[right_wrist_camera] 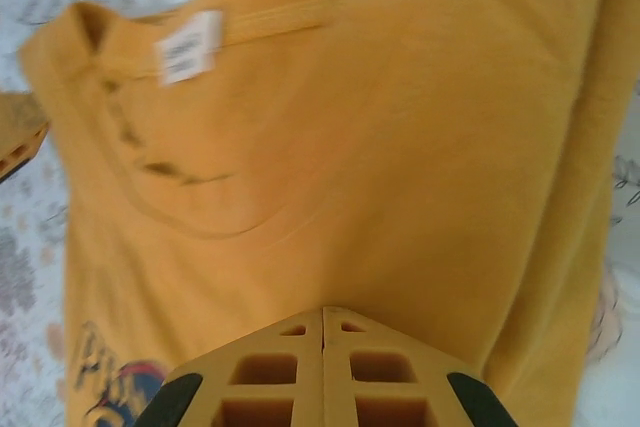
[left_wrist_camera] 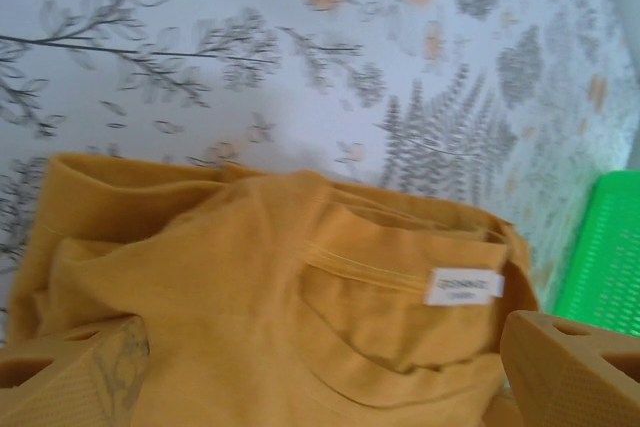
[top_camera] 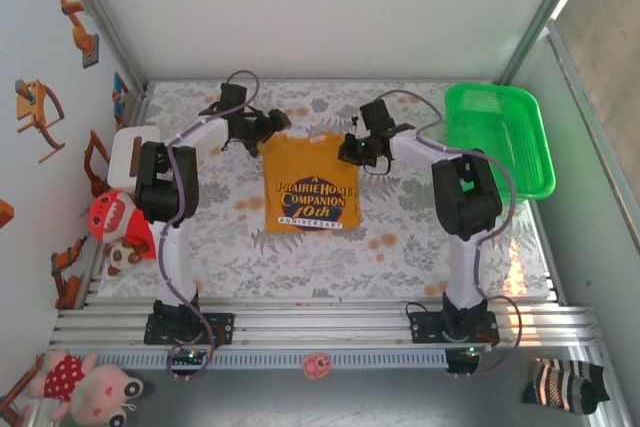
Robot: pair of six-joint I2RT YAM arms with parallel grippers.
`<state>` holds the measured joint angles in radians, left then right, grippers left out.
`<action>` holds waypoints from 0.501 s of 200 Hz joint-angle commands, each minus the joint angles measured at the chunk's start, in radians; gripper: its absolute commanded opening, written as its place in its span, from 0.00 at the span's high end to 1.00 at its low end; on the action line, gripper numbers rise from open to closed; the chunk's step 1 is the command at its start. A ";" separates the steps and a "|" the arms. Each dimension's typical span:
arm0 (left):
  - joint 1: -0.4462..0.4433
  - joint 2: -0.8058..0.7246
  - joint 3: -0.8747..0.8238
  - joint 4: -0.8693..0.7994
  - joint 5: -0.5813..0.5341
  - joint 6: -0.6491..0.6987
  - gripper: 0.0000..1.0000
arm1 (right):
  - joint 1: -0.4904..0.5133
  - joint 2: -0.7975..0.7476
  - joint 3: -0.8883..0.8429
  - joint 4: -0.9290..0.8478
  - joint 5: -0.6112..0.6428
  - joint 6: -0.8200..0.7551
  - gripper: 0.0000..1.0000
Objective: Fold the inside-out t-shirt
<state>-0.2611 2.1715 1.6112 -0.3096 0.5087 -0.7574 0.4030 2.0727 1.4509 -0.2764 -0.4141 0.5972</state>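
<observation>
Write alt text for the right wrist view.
A mustard-yellow t-shirt lies on the patterned table cover, its collar and white neck tag at upper left. The right claw, shut, reaches over it from the bottom edge; dark print shows at lower left.

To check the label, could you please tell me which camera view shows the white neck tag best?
The left wrist view: the white neck tag sits fairly sharp inside the t-shirt collar, facing the camera. The right wrist view shows it blurred; in the top external view it is too small to tell.
</observation>
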 commanded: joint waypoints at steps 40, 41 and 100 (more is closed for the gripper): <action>0.030 0.033 0.042 0.016 0.000 0.029 0.11 | -0.064 0.102 0.067 0.085 -0.085 0.037 1.00; 0.031 0.031 0.042 0.015 0.001 0.030 0.11 | -0.064 0.098 0.068 0.084 -0.086 0.035 1.00; 0.056 -0.136 0.038 -0.180 -0.221 0.211 0.08 | -0.118 -0.052 0.178 -0.103 0.029 -0.062 0.52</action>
<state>-0.2199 2.1227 1.6268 -0.3542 0.4335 -0.6773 0.3138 2.0693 1.5192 -0.2779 -0.4694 0.6006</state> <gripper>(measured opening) 0.910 0.321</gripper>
